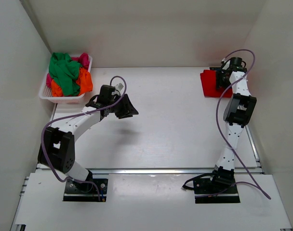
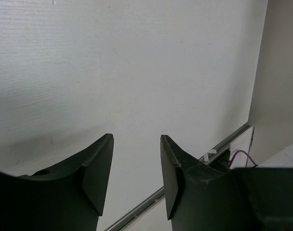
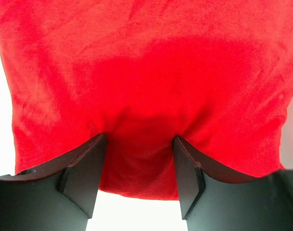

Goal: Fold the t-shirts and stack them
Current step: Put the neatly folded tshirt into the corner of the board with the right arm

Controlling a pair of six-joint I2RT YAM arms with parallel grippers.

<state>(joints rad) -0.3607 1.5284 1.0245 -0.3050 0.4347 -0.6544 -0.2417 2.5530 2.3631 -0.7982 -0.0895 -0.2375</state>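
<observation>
A folded red t-shirt (image 1: pixel 210 84) lies at the table's far right; it fills the right wrist view (image 3: pixel 146 72). My right gripper (image 1: pixel 222 77) (image 3: pixel 139 139) is down on its near edge. Its fingers dig into the cloth, which is puckered and bunched between them. More t-shirts sit heaped in a basket at the far left: green (image 1: pixel 63 73), orange (image 1: pixel 85 82) and pink (image 1: pixel 82 58). My left gripper (image 1: pixel 128 108) (image 2: pixel 136 139) hovers over bare table to the right of the basket, open, with nothing between its fingers.
The white lattice basket (image 1: pixel 46 94) stands in the far left corner against the wall. White walls close in the table on the left, back and right. A metal rail (image 2: pixel 151 199) runs along the table's near edge.
</observation>
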